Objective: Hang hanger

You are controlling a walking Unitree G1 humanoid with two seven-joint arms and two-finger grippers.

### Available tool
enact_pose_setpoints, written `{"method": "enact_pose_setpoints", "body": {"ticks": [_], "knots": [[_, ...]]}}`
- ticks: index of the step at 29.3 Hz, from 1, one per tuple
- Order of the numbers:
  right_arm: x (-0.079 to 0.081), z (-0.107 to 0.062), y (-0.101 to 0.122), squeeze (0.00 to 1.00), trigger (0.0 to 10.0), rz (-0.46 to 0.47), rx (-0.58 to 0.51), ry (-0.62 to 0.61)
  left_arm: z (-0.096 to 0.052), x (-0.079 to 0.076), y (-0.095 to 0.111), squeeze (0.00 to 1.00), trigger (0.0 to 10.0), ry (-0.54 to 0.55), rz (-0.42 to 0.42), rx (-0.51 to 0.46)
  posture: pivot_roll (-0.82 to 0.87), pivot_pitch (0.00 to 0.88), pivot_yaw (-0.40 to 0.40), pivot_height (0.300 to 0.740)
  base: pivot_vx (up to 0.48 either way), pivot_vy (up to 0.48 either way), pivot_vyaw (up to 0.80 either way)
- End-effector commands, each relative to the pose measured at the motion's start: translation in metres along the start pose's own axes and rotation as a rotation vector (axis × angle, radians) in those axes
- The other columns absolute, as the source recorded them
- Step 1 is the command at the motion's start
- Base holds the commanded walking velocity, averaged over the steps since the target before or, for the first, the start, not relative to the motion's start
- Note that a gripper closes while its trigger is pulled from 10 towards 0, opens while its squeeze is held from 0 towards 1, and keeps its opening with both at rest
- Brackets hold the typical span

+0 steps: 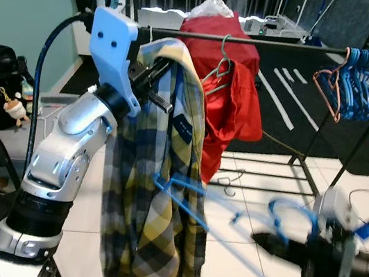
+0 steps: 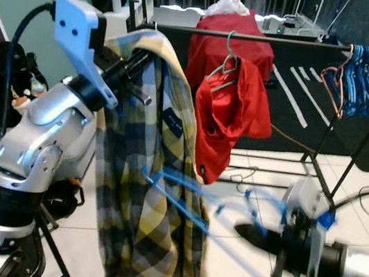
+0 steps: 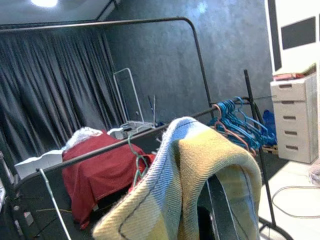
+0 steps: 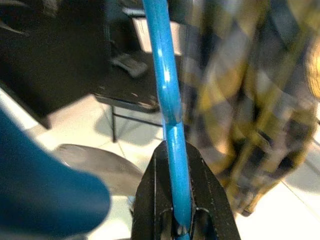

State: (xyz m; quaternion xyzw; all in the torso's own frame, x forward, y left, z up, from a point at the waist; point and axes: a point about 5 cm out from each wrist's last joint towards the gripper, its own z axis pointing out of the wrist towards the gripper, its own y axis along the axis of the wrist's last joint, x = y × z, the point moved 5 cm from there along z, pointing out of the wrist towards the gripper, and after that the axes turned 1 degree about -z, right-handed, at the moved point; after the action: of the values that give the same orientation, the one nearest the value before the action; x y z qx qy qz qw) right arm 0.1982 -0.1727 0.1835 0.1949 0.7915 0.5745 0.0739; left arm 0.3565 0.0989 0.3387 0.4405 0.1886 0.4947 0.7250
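I have the left gripper (image 1: 153,81) raised high, and the plaid shirt (image 1: 151,196) drapes over it at the collar and hangs down below it. I cannot tell how its fingers stand, since the cloth covers them. The right gripper (image 1: 263,239) is low and out to the side, its fingers pinched together on a bar of the blue hanger (image 1: 192,199); the right wrist view shows that bar (image 4: 170,120) running straight up from between the fingers toward the shirt. The hanger's far end reaches across to the shirt, just beside its lower front.

My read is that the step in hand is taking the hanger to the rail while the shirt stays on the left gripper. To do it well I would keep the right grip firm, draw the hanger clear of the shirt and lift it to the rail. The hanger looks blurred, so I would slow down. The red garment (image 1: 236,97) hangs just beyond the shirt; I would stay clear of it.
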Motion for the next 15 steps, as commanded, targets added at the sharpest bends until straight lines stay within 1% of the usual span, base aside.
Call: {"method": "enact_pose_setpoints", "body": {"ticks": [1, 2, 3, 4, 5, 6, 7, 8, 9, 10, 11, 12, 13, 15], "knots": [[0.009, -0.001, 0.021, 0.0, 0.0, -0.036, -0.097, 0.031, 0.001, 0.004, 0.002, 0.0, 0.0, 0.006, 0.028, -0.01, -0.23, 0.0, 0.083, 0.74, 0.0, 0.0, 0.0], [0.009, -0.001, 0.021, 0.0, 0.0, -0.036, -0.097, 0.031, 0.001, 0.004, 0.002, 0.0, 0.0, 0.006, 0.028, -0.01, -0.23, 0.0, 0.083, 0.74, 0.0, 0.0, 0.0], [-0.006, -0.008, 0.044, 0.0, 0.0, -0.097, -0.231, -0.062, -0.004, 0.003, -0.015, 0.0, 0.0, 0.005, 0.004, 0.046, -0.23, 0.0, 0.085, 0.74, 0.0, 0.0, 0.0], [-0.006, -0.008, 0.044, 0.0, 0.0, -0.097, -0.231, -0.062, -0.004, 0.003, -0.015, 0.0, 0.0, 0.005, 0.004, 0.046, -0.23, 0.0, 0.085, 0.74, 0.0, 0.0, 0.0], [-0.032, -0.021, 0.065, 0.0, 2.5, -0.145, -0.366, -0.237, -0.015, 0.001, -0.041, 0.0, 0.0, 0.001, -0.034, 0.132, -0.23, 0.0, 0.085, 0.74, 0.0, 0.0, 0.0], [-0.056, -0.034, 0.077, 0.0, 10.0, -0.159, -0.465, -0.397, -0.027, -0.003, -0.062, 0.0, 0.7, -0.004, -0.077, 0.206, -0.22, 0.0, 0.084, 0.74, 0.0, 0.0, 0.0], [-0.082, -0.048, 0.081, 0.0, 10.0, -0.15, -0.532, -0.575, -0.042, -0.007, -0.086, 0.0, 7.8, 0.009, -0.115, 0.296, -0.22, 0.0, 0.08, 0.74, 0.0, 0.0, 0.0], [-0.106, -0.054, 0.072, 0.0, 10.0, -0.097, -0.555, -0.725, -0.06, -0.01, -0.106, 0.0, 10.0, 0.051, -0.197, 0.371, -0.2, 0.0, 0.074, 0.74, 0.0, 0.0, 0.0], [-0.106, -0.054, 0.072, 0.0, 10.0, -0.097, -0.555, -0.725, -0.06, -0.01, -0.106, 0.0, 10.0, 0.051, -0.197, 0.371, -0.2, 0.0, 0.074, 0.74, 0.0, 0.0, 0.0], [-0.12, -0.055, 0.065, 0.0, 10.0, -0.06, -0.557, -0.806, -0.071, -0.013, -0.117, 0.0, 10.0, 0.083, -0.252, 0.414, -0.19, 0.0, 0.072, 0.74, 0.0, 0.0, 0.0], [-0.13, -0.051, 0.054, 0.0, 10.0, -0.022, -0.529, -0.864, -0.082, -0.013, -0.126, 0.0, 10.0, 0.118, -0.244, 0.454, -0.18, 0.0, 0.065, 0.74, 0.0, 0.0, 0.0], [-0.13, -0.051, 0.054, 0.0, 10.0, -0.022, -0.529, -0.864, -0.082, -0.013, -0.126, 0.0, 10.0, 0.118, -0.244, 0.454, -0.18, 0.0, 0.065, 0.74, 0.0, 0.0, 0.0], [-0.138, -0.043, 0.043, 0.0, 10.0, 0.018, -0.502, -0.907, -0.095, -0.006, -0.135, 0.0, 10.0, 0.183, -0.223, 0.493, -0.17, 0.0, 0.061, 0.74, 0.0, 0.0, 0.0], [-0.138, -0.043, 0.043, 0.0, 10.0, 0.018, -0.502, -0.907, -0.095, -0.006, -0.135, 0.0, 10.0, 0.183, -0.223, 0.493, -0.17, 0.0, 0.061, 0.74, 0.0, 0.0, 0.0]]}}
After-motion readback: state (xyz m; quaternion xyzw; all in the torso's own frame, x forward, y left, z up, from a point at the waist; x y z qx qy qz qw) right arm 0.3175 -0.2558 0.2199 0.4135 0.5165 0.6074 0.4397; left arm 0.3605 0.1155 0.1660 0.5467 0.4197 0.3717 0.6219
